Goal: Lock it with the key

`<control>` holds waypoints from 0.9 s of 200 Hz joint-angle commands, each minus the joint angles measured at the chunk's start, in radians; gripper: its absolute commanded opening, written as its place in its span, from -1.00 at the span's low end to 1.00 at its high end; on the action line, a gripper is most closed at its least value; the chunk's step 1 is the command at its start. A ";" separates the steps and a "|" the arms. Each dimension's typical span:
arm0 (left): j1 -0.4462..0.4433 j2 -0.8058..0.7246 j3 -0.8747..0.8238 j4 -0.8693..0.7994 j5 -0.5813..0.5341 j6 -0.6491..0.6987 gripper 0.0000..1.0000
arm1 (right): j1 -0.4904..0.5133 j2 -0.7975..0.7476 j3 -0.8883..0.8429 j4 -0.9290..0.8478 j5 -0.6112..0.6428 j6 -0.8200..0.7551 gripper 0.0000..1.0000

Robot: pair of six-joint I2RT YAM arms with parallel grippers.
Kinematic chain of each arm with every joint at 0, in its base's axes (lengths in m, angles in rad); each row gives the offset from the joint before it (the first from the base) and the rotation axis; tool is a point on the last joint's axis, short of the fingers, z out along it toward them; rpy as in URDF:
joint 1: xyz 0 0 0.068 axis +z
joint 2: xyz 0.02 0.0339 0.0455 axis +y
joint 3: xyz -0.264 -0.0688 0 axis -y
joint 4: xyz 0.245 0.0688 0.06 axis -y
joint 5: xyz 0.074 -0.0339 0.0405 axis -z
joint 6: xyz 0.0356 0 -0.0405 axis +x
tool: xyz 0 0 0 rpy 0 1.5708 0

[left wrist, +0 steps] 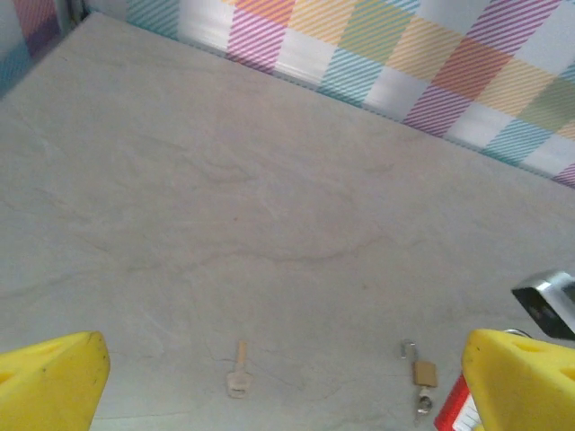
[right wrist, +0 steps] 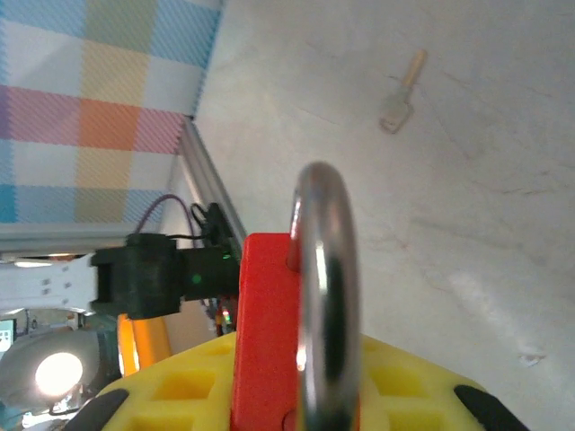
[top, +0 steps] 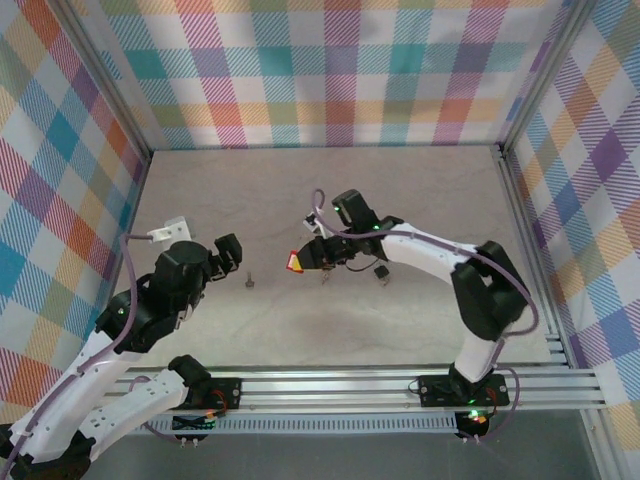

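Observation:
A small pale key point(top: 250, 281) lies flat on the table, just right of my left gripper point(top: 226, 256). In the left wrist view the key point(left wrist: 237, 370) rests between and ahead of the wide-apart yellow fingers point(left wrist: 56, 377); my left gripper point(left wrist: 283, 364) is open and holds nothing. My right gripper point(top: 312, 255) is shut on a red padlock point(top: 296, 262), held above the table near the middle. In the right wrist view the red padlock point(right wrist: 265, 332) stands between the yellow fingers point(right wrist: 422, 382), its steel shackle point(right wrist: 323, 287) pointing toward the camera, with the key point(right wrist: 402, 94) beyond.
A small brass padlock point(left wrist: 423, 372) with a key in it lies on the table close to the red padlock point(left wrist: 454, 409). A small dark object point(top: 380, 270) lies under the right arm. Plaid walls point(top: 330, 70) enclose the table; a metal rail point(top: 400, 385) runs along the near edge.

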 commanded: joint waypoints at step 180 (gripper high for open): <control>0.122 -0.160 -0.136 0.043 -0.059 0.111 1.00 | 0.121 0.508 0.669 -0.541 0.185 -0.192 -1.00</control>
